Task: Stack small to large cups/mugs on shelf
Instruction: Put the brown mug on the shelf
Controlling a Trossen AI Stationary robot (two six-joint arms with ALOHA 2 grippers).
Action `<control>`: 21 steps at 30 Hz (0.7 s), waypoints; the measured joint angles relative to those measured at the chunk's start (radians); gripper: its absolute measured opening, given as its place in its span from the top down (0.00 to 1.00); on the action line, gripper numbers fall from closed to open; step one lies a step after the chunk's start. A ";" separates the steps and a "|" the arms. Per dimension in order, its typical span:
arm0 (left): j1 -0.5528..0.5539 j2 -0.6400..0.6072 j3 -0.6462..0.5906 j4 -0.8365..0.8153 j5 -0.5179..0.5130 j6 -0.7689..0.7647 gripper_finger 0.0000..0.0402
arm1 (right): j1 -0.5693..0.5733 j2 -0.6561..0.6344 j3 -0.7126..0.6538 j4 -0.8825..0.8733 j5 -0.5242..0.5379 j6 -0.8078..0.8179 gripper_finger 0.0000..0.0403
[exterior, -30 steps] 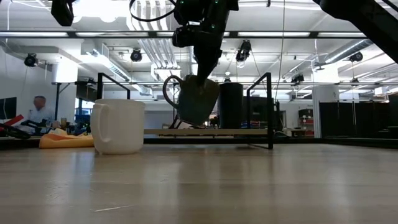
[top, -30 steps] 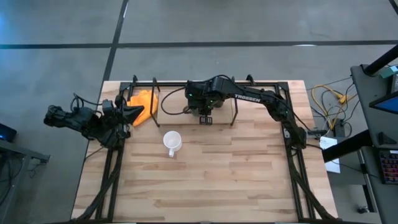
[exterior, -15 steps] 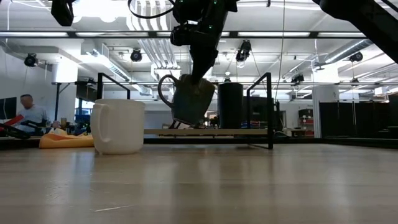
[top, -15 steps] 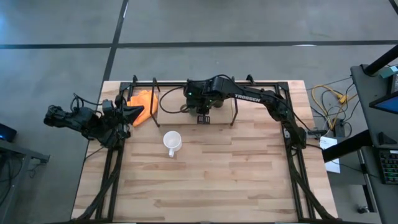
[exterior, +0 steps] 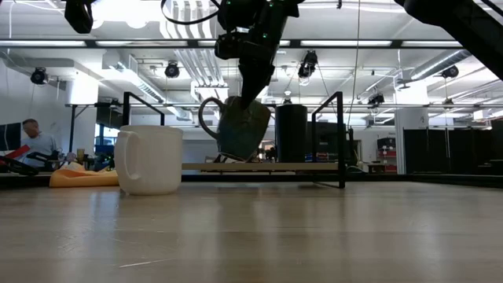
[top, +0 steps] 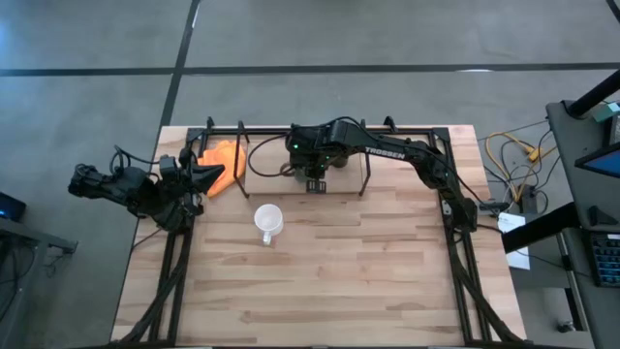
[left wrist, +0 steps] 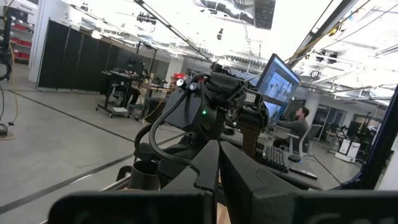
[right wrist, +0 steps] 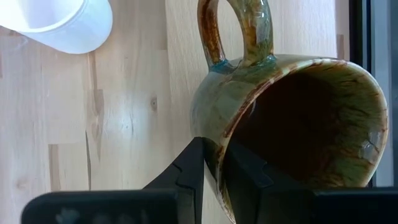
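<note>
My right gripper is shut on the brown glazed mug and holds it tilted just above the shelf's wooden board, left of the black cup that stands on the board. In the high view my right gripper is over the shelf. The white mug stands on the table in front of the shelf and also shows in the low view. My left gripper waits shut and empty at the table's left, beside the orange cloth. My right gripper pinches the brown mug's wall at the rim, beside the handle. One finger is inside and one outside. The fingers come from above, pointing down. The mug hangs tilted, handle toward the table's left, clear of the board.
Thin black rods rise at the shelf's corners around the held mug. The orange cloth lies at the shelf's left end. A person sits in the room beyond the table. Bare planks lie in front of the white mug.
My right gripper has carried the brown mug a little toward the table's left and far edge over the shelf. The mug stays tilted in the same hold.
</note>
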 joint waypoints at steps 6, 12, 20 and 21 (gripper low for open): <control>0.000 0.000 0.000 0.000 0.000 0.000 1.00 | -0.009 0.000 -0.002 0.004 0.000 0.072 0.88; 0.000 0.000 0.000 -0.001 0.000 0.000 1.00 | -0.022 0.000 -0.002 0.021 0.000 0.079 0.88; 0.000 0.000 0.000 -0.002 0.000 0.004 1.00 | -0.021 0.017 -0.002 0.030 -0.006 0.074 0.85; 0.000 0.000 0.000 -0.003 0.000 0.004 1.00 | -0.021 0.024 -0.002 0.028 -0.006 0.073 0.83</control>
